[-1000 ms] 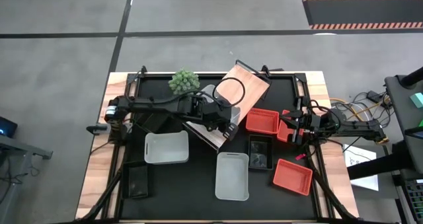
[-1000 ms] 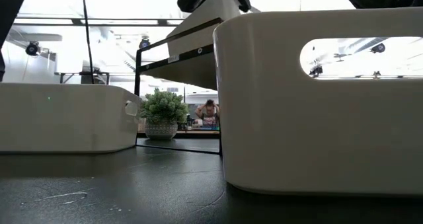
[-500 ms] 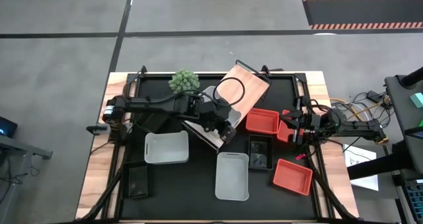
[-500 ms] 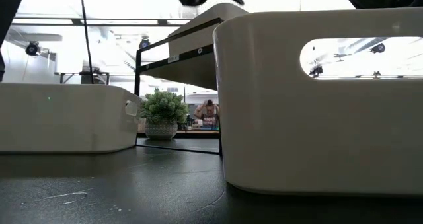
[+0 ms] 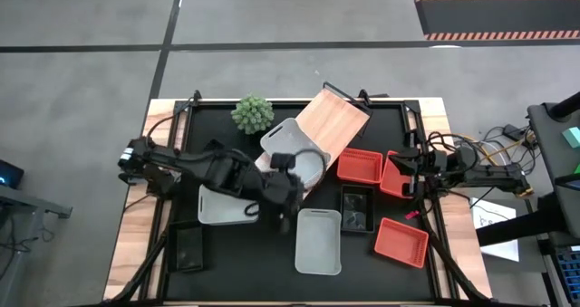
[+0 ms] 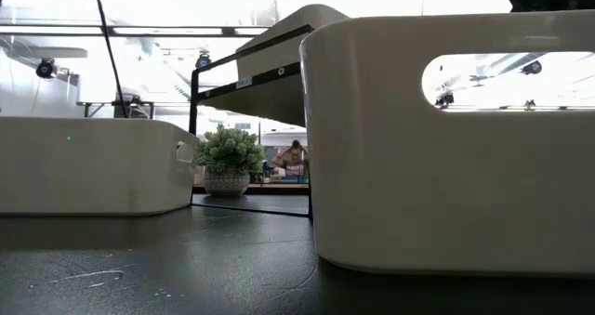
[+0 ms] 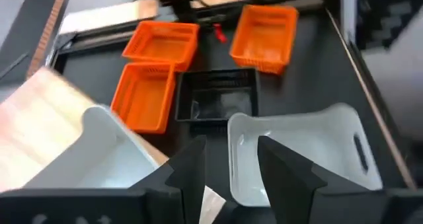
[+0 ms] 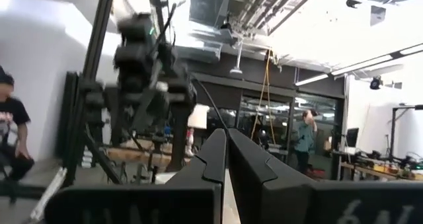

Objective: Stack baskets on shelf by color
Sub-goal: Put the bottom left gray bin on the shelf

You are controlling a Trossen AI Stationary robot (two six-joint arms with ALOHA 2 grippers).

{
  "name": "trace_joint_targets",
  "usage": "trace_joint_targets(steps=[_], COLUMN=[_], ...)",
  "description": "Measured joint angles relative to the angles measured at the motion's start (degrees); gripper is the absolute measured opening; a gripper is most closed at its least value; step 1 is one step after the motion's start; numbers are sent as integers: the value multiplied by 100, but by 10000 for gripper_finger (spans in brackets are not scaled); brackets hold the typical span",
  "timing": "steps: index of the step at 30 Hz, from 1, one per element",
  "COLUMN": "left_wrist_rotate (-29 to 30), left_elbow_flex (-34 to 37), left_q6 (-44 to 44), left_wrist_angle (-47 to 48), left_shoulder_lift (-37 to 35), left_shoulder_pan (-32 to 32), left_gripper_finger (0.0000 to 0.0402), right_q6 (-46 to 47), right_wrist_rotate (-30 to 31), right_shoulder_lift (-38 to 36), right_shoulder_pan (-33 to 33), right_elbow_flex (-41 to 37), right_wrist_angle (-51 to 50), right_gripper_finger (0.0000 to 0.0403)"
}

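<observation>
The shelf (image 5: 333, 124) is a light-wood board standing slanted at the table's far middle. A white basket (image 5: 292, 149) (image 7: 99, 159) lies on its near-left end. My left gripper (image 5: 286, 215) (image 7: 231, 174) hovers open just near of it, between two more white baskets (image 5: 225, 204) (image 5: 319, 242), holding nothing. Orange baskets (image 5: 360, 166) (image 5: 401, 241) and a black one (image 5: 357, 207) sit to the right. My right gripper (image 5: 404, 173) (image 8: 227, 159) is shut and empty beside an orange basket (image 5: 393, 180) at the right.
A small green plant (image 5: 252, 113) stands at the far left of the shelf. Another black basket (image 5: 188, 246) lies at the near left. In the low view two white baskets (image 6: 446, 148) (image 6: 93, 166) fill the foreground. People show in the room behind.
My left gripper has drawn back from the shelf toward the table's near edge and has let go of the white basket, which stays lying on the shelf's near-left end. The arm has pulled back toward the left.
</observation>
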State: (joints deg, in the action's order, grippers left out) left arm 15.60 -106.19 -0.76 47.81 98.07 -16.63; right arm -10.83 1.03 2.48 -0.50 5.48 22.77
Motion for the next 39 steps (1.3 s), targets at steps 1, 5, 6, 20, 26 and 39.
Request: trace_joint_targets(steps=[1, 5, 6, 20, 26, 39], left_wrist_rotate=[8, 19, 22, 708, 1050, 1069], left_elbow_flex=[191, 1046, 1280, 5255, 6139, 6815], left_q6=[141, 273, 295, 2087, 2287, 2065], left_wrist_angle=[-67, -550, -711, -6122, -7054, -7449], left_shoulder_lift=[-73, -534, -701, -3026, -3822, -4512], left_shoulder_pan=[-39, -82, -77, 18, 29, 29], left_gripper_finger=[121, 121, 121, 121, 121, 121], right_q6=[82, 224, 236, 444, 844, 1280], right_wrist_rotate=[0, 13, 43, 890, 1651, 459], right_shoulder_lift=[42, 346, 463, 3163, 4163, 6609], right_shoulder_pan=[1, 1, 1, 3, 173, 1583], right_elbow_flex=[2, 2, 2, 1240, 2888, 6653], right_wrist_angle=[92, 390, 556, 1264, -1103, -5681], right_gripper_finger=[9, 9, 9, 9, 9, 9])
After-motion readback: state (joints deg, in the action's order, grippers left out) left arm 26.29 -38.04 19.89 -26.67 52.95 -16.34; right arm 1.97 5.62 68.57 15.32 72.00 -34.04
